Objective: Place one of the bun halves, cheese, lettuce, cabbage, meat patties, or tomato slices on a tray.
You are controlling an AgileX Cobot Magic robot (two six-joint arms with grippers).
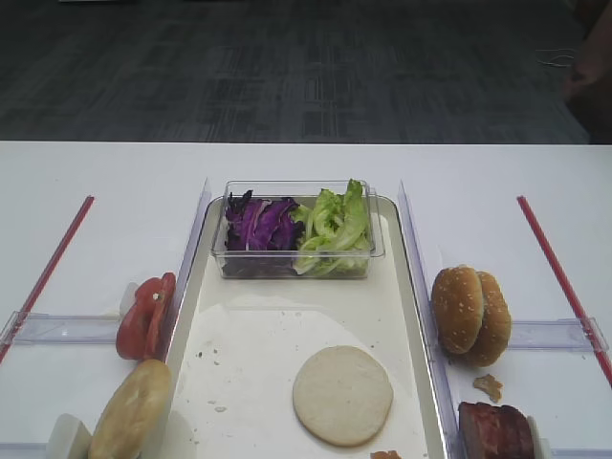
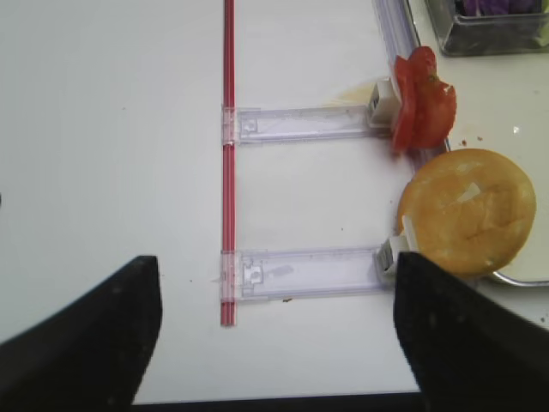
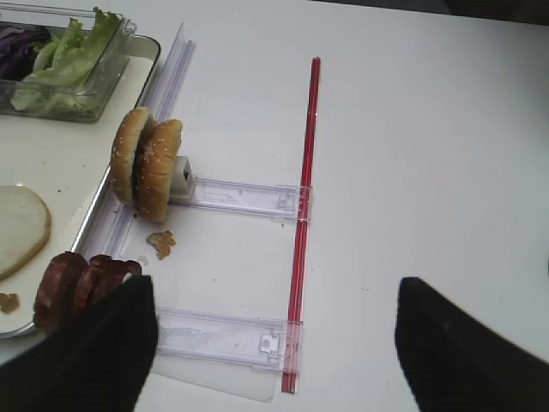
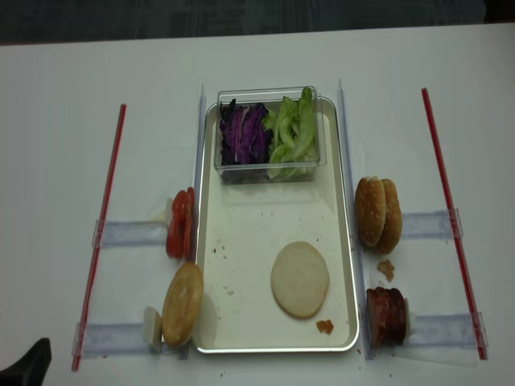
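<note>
Cream-white tray (image 4: 241, 322) held one thin bun half (image 4: 299, 279) lying flat near its front, plus one tub (image 4: 269, 165) of cabbage (image 4: 244, 133) and lettuce (image 4: 291, 133). Two sesame buns (image 4: 378, 213) stood right. Both grippers' jaws gaped wide, holding nothing.

Tray (image 4: 241, 318): cream-white matt surface, scuffed/speckled, thin shiny metal rim. Tub (image 1: 292, 263): clear glossy plastic. Table (image 4: 64, 96): smooth matt white. Dividers (image 3: 232, 196): clear plastic w/ red plastic strips (image 3: 304, 215). Bun slice (image 1: 342, 395): pale, matt, smooth. Patties (image 3: 73, 287): glossy. Seeded buns (image 1: 470, 314): golden, slight sheen.
</note>
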